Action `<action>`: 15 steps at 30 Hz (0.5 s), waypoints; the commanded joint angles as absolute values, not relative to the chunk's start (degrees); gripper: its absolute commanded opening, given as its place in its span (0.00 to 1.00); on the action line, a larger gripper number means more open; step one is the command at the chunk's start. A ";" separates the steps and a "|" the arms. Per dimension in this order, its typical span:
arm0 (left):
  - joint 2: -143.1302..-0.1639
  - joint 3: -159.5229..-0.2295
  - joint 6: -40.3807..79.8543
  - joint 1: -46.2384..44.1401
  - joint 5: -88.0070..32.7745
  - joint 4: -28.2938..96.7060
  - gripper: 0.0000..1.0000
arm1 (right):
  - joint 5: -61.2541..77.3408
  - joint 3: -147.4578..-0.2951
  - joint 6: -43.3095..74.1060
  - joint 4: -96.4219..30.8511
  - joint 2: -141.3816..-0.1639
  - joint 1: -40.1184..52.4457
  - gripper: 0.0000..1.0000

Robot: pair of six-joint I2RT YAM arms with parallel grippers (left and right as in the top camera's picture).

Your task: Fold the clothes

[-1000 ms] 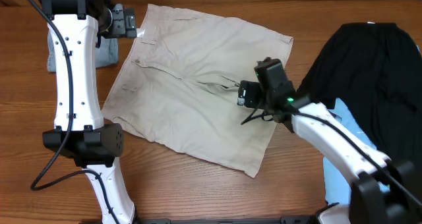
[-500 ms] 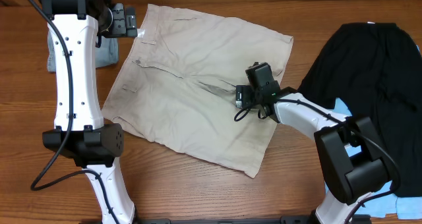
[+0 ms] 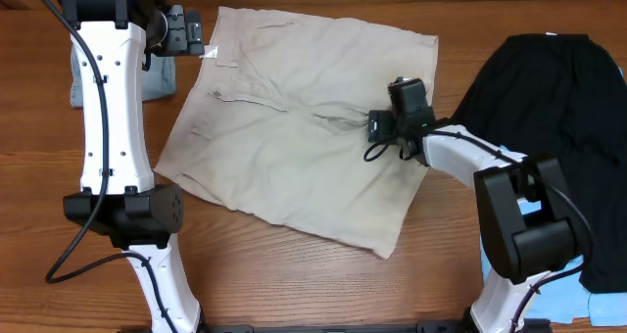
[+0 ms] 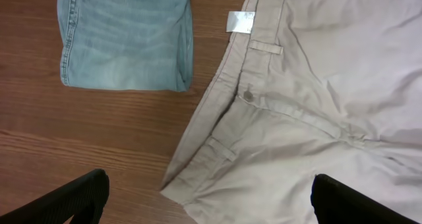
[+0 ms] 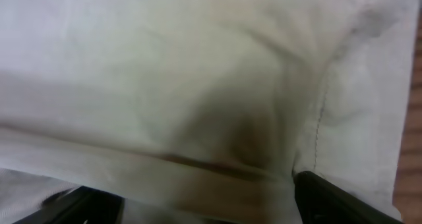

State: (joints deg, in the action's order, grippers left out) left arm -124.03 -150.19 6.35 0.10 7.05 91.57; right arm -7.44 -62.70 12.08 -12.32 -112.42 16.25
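Matt creased cloth on beige shorts (image 3: 294, 127); faded denim shorts (image 4: 125, 36); smooth grained-wood table (image 4: 66, 138).

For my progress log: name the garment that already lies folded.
The pale-blue denim shorts, a compact, neat rectangle. The beige shorts lie spread open, and the black garment sprawls unfolded.

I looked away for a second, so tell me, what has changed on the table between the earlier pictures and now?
The right pincer slid rightward and toward the table's far edge while pressed onto the large pale beige cotton shorts, and the shorts shifted the same way with it. Its jaws look spread, not clamped. The left pincer, the folded pale-blue denim shorts and the black garment stayed put.
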 commanded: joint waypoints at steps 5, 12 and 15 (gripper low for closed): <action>-123.46 -150.89 7.49 0.30 6.35 91.68 1.00 | -5.76 -60.25 10.37 -9.76 -118.56 6.44 0.88; -122.30 -151.15 6.24 0.40 6.61 91.42 1.00 | 6.13 -68.29 10.04 -20.93 -112.29 5.10 0.88; -120.11 -152.51 6.46 0.40 6.61 91.72 1.00 | 7.77 -72.99 10.76 -27.18 -105.60 5.34 0.91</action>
State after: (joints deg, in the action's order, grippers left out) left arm -123.98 -150.21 6.48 0.10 7.07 91.70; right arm 3.18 -69.17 9.17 -23.11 -112.53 5.34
